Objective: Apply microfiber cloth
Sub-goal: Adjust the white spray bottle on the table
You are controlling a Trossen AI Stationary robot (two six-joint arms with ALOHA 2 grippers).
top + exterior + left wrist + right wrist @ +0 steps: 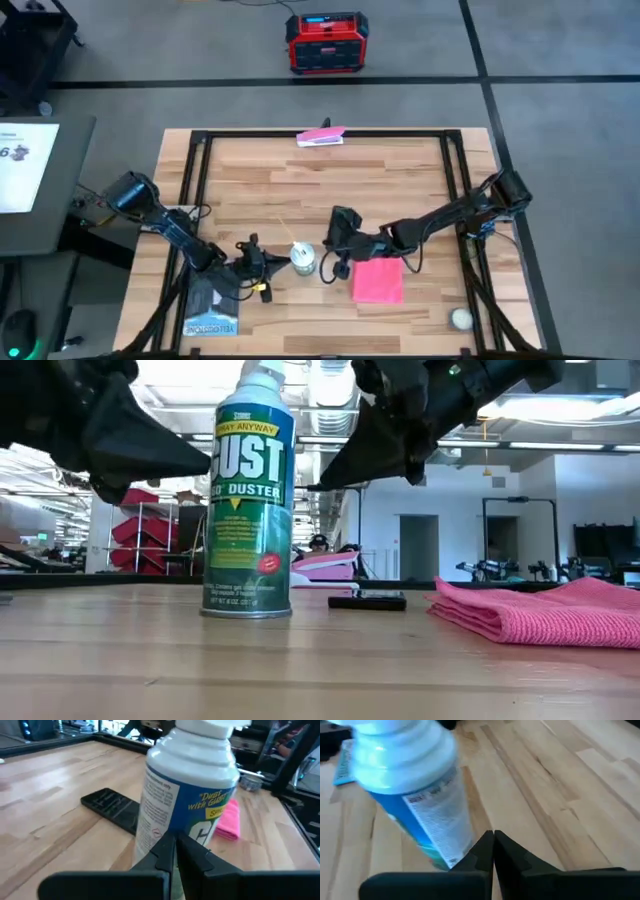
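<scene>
The pink microfiber cloth (378, 281) lies folded flat on the table, right of centre near the front edge; no gripper touches it. A dust-remover spray can (302, 258) stands upright to its left. My left gripper (175, 845) is shut, its tips at the can's left side. My right gripper (493, 837) is shut too, close to the can's right side and above the table. A black phone (367, 601) lies flat behind the can, between it and the cloth (540, 610). My left gripper points its shut fingertips (205, 462) level at the upper left side of the can (247, 500), coming from the table's left. I cannot tell whether they touch it. My right gripper slants down toward the can's right side; a narrow gap shows in the low view.
A pink-and-white flat item (322, 137) lies at the far edge. A blue booklet (210, 322) sits at the front left and a small round container (460, 318) at the front right. A black frame (200, 140) borders the table.
</scene>
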